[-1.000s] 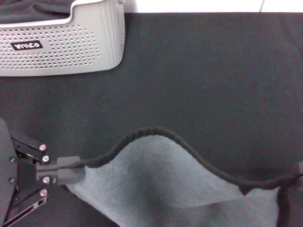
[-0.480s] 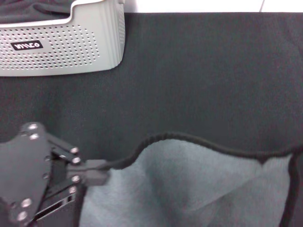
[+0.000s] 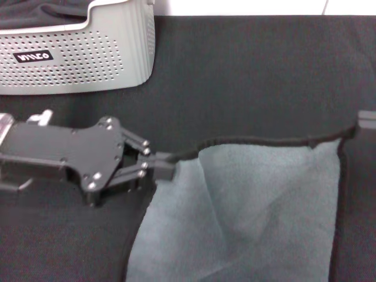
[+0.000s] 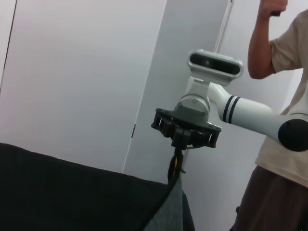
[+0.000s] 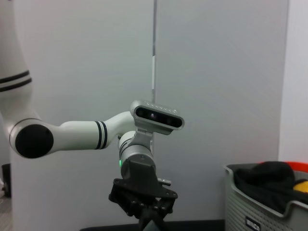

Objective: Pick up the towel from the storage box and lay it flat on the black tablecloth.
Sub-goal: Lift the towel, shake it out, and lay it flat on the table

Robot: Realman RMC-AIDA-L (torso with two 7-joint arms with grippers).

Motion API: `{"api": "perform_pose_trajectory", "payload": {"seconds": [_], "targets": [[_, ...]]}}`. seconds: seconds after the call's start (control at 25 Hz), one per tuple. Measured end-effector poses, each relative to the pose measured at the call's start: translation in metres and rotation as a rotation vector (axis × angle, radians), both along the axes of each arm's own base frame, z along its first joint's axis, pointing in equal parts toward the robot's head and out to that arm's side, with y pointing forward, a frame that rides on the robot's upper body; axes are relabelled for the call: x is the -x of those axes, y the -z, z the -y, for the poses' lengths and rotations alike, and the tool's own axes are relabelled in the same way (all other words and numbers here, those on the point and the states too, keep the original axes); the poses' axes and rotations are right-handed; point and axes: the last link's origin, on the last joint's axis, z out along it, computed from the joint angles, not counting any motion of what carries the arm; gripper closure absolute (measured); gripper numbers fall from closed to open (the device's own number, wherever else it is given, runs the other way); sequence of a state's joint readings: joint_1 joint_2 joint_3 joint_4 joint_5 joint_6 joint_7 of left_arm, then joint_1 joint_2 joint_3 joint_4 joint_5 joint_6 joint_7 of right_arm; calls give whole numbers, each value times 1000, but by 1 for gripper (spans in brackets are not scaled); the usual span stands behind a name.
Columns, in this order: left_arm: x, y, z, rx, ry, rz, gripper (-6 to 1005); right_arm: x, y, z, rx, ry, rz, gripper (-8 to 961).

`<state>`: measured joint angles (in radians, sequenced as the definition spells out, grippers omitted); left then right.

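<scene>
From the head camera, the towel [image 3: 258, 205] was out of the box [image 3: 76, 53], stretched over the tablecloth [image 3: 247, 76]; left gripper [image 3: 165, 166] and right gripper [image 3: 363, 122] pinched its top corners.

In the left wrist view the towel hung from the right gripper, not yet flat.

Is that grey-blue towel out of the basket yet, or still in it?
Out. The towel hangs spread between left tool and right tool, above the black tablecloth.
</scene>
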<state>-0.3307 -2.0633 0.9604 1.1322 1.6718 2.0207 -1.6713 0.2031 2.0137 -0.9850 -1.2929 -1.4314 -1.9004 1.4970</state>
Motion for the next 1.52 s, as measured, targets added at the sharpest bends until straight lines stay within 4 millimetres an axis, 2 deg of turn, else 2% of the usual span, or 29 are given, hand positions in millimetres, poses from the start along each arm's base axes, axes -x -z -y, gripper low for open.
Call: {"api": "perform_pose_trajectory", "payload": {"seconds": [0.12,0.52,0.6,0.96,1.28,1.52], "targets": [[0,4,-12,-8,9,-6,976,-5,11,-18,-2,41,3,947],[8,14,-51,-141,-91,-157,976,-5,32,-51,-34,99,54,945],[10,20,-64,-182,-120,-206,976,-5,38,-58,-37,114,68,944],[13,35,-89,-288,-145,-259,976,-7,57,-86,-103,186,140,943],[22,55,-107,-333,-185,-343,976,-9,77,-112,-108,255,204,941],[29,73,-121,-395,-201,-451,976,-12,86,-120,-132,281,256,940]]}}
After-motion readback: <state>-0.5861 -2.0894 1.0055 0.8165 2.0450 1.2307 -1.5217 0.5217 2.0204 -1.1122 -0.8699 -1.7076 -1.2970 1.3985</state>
